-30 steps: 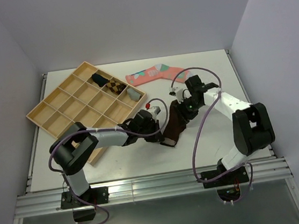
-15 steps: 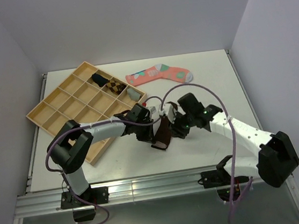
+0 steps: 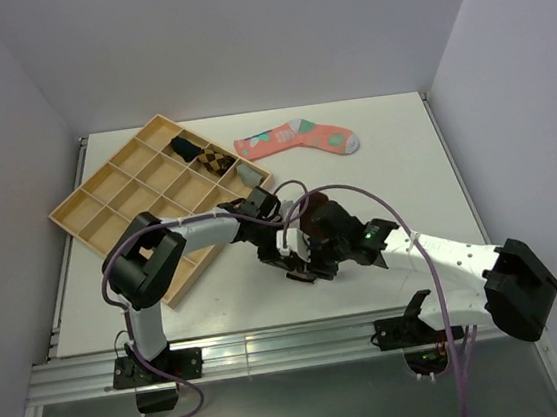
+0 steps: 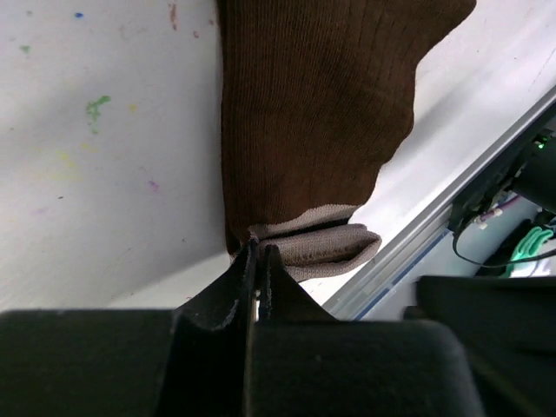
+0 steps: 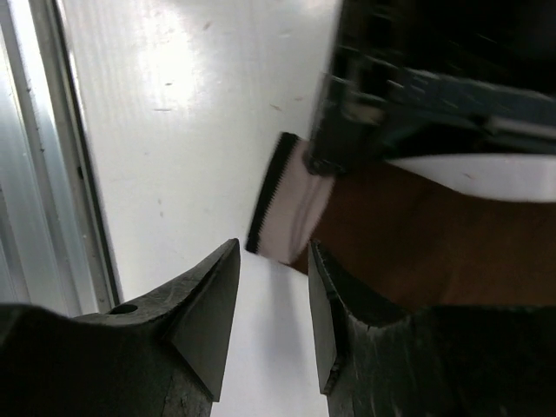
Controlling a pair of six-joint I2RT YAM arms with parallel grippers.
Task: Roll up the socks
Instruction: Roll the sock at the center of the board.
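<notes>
My left gripper pinches the ribbed brown sock at its pale, striped cuff, near the white table's front edge. My right gripper stands spread beside it. Both have moved frontward.

the left gripper has its fingers pressed together, pinching the pale cuff of the brown sock. the sock lies on a white table flecked with paint, near its metal rail.
</notes>
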